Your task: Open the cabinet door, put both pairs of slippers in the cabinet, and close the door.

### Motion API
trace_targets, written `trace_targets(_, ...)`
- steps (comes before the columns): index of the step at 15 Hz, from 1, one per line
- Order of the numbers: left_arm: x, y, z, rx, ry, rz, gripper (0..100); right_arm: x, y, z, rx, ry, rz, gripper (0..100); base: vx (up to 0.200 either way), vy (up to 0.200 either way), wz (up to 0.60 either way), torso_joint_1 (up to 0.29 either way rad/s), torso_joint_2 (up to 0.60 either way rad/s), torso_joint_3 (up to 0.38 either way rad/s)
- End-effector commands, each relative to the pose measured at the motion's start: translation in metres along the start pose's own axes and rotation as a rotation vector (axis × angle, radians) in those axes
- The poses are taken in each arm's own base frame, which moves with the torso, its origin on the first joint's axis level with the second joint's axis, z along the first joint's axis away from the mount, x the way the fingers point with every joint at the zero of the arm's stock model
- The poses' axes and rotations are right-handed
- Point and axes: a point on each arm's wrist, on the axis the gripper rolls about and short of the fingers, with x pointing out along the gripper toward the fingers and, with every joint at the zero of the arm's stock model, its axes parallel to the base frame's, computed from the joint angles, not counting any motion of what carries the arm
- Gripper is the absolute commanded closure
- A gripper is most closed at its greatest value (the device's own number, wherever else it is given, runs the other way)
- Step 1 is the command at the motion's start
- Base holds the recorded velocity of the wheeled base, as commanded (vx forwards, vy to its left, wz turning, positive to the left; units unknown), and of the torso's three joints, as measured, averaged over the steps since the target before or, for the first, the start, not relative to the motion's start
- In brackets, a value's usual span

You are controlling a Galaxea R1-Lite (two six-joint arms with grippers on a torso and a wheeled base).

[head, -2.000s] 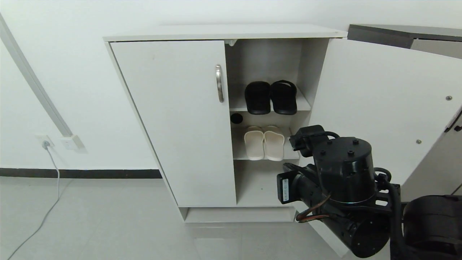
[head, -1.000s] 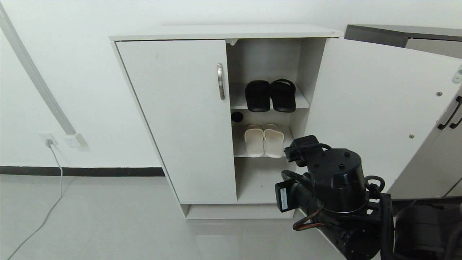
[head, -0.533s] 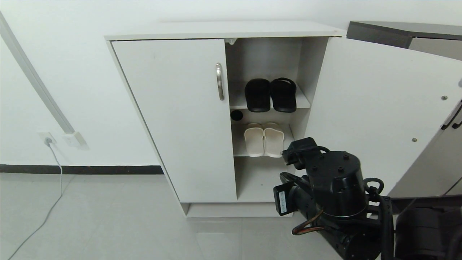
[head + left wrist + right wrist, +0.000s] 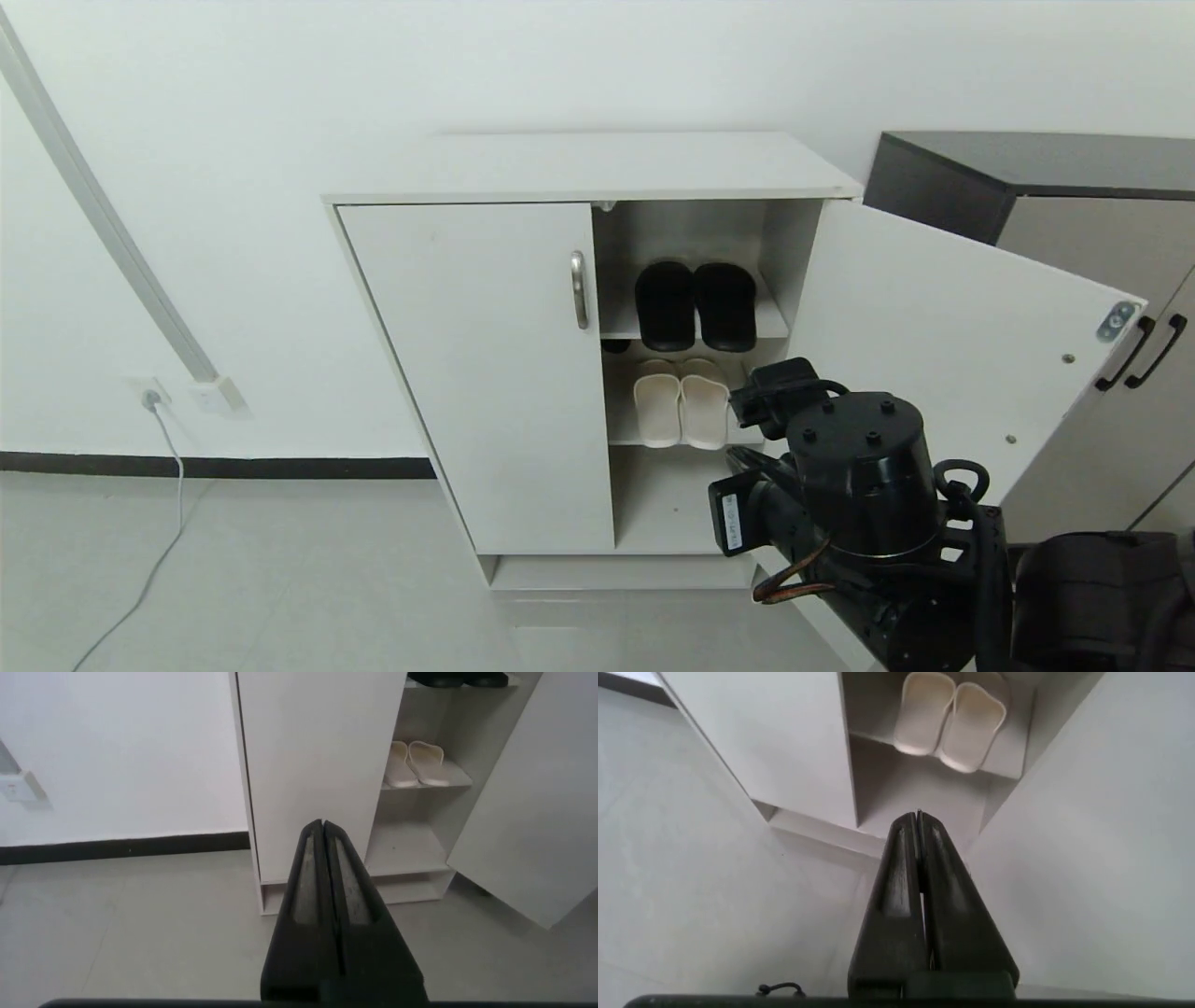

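The white cabinet (image 4: 597, 168) stands against the wall with its right door (image 4: 943, 345) swung open and its left door (image 4: 485, 373) closed. A black pair of slippers (image 4: 695, 305) lies on the upper shelf, a cream pair (image 4: 681, 408) on the middle shelf (image 4: 948, 719) (image 4: 422, 763). My right gripper (image 4: 919, 826) is shut and empty, low in front of the open half, above the floor near the cabinet's base. My left gripper (image 4: 323, 831) is shut and empty too, farther back over the floor, facing the closed door.
A dark grey cabinet (image 4: 1074, 233) with black handles stands right behind the open door. A wall socket with a white cable (image 4: 154, 411) sits low on the left wall. Grey tiled floor (image 4: 280, 597) stretches open to the left.
The whole head view has shifted, showing the cabinet farther away and its top surface now visible: the camera moved up. The slippers stay on their shelves and the right door stays open.
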Motion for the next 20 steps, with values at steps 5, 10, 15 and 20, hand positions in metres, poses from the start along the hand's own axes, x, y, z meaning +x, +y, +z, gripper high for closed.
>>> trace_targets(5, 0.0000, 0.0000, 0.0001, 0.000, -0.001, 0.001, 100, 0.0009, 0.0003, -0.0012, -0.002, 0.004, -0.001, 100, 0.000, 0.000, 0.00, 0.150, -0.47, -0.329)
trace_targets(10, 0.0000, 0.0000, 0.0001, 0.000, -0.001, 0.001, 100, 0.0011, 0.0002, -0.0025, -0.005, 0.007, -0.002, 100, 0.000, 0.000, 0.00, 0.180, -0.49, -0.319)
trace_targets(15, 0.0000, 0.0000, 0.0001, 0.000, -0.001, -0.001, 100, 0.0010, 0.0001, -0.0032, -0.006, 0.008, -0.002, 100, 0.000, 0.000, 0.00, 0.212, -0.52, -0.317)
trace_targets(20, 0.0000, 0.0000, 0.0001, 0.000, -0.001, 0.001, 100, 0.0010, 0.0000, -0.0033, -0.007, 0.010, -0.002, 100, 0.000, 0.000, 0.00, 0.238, -0.56, -0.326)
